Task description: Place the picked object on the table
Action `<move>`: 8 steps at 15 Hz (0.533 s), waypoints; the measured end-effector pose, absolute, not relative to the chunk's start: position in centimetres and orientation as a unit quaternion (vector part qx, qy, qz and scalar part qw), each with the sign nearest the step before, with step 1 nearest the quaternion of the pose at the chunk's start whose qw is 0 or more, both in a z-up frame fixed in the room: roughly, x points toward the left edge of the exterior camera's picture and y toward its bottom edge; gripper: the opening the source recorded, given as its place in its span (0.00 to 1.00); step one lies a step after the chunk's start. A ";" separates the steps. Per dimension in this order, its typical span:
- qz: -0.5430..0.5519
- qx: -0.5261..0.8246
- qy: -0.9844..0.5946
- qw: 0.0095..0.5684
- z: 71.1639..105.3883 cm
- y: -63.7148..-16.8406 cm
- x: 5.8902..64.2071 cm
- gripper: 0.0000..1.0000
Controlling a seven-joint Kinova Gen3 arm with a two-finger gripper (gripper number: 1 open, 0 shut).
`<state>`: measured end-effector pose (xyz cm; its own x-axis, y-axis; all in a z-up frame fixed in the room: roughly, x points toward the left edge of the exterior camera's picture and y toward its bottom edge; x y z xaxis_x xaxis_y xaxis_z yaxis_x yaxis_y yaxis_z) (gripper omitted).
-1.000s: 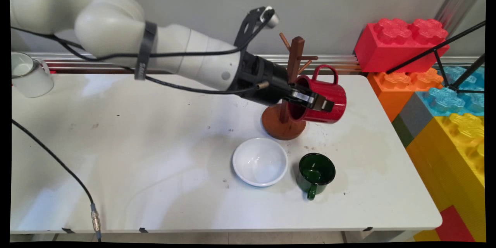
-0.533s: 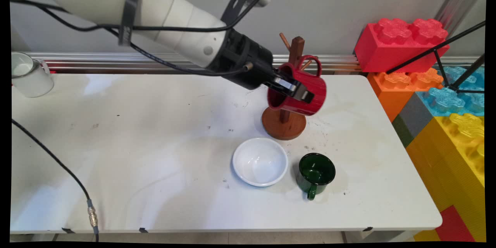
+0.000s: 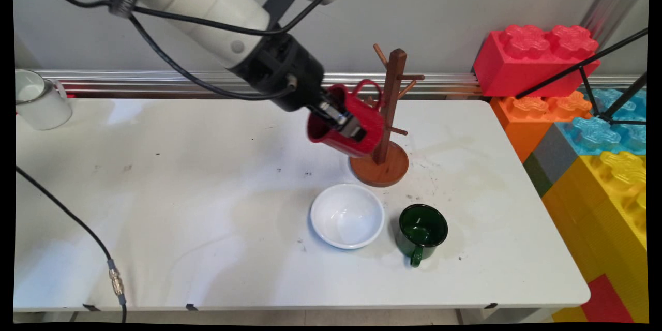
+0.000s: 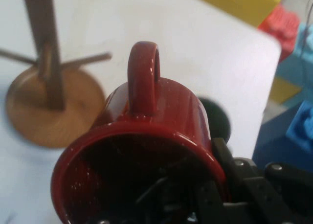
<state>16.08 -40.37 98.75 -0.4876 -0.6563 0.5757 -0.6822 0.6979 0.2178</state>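
Note:
My gripper (image 3: 345,123) is shut on the rim of a red mug (image 3: 351,126), one finger inside and one outside, and holds it tilted in the air. The mug's handle (image 3: 368,89) points up and back. It hangs just left of a wooden mug tree (image 3: 390,103) whose round base (image 3: 380,168) rests on the white table (image 3: 155,207). In the hand view the red mug (image 4: 146,150) fills the lower middle, handle up, with the mug tree (image 4: 46,82) at the upper left. The gripper (image 4: 195,204) shows at the bottom edge.
A white bowl (image 3: 347,215) and a green mug (image 3: 421,232) stand in front of the tree's base. A white mug (image 3: 39,99) sits at the table's far left. Big toy bricks (image 3: 579,114) are stacked to the right of the table. A black cable (image 3: 72,217) crosses the left side.
The gripper has carried the red mug to the left, from the right of the mug tree across its front to its left side. The mug has turned more upright.

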 end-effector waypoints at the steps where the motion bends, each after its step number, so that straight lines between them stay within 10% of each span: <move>1: 0.026 0.387 -0.867 0.312 99.0 -40.3 16.5 0.00; 8: 0.077 0.353 -0.908 0.210 99.0 -41.4 18.1 0.00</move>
<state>18.12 -41.37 98.96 -0.6624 -0.6094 0.4358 -0.6737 0.7389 0.0092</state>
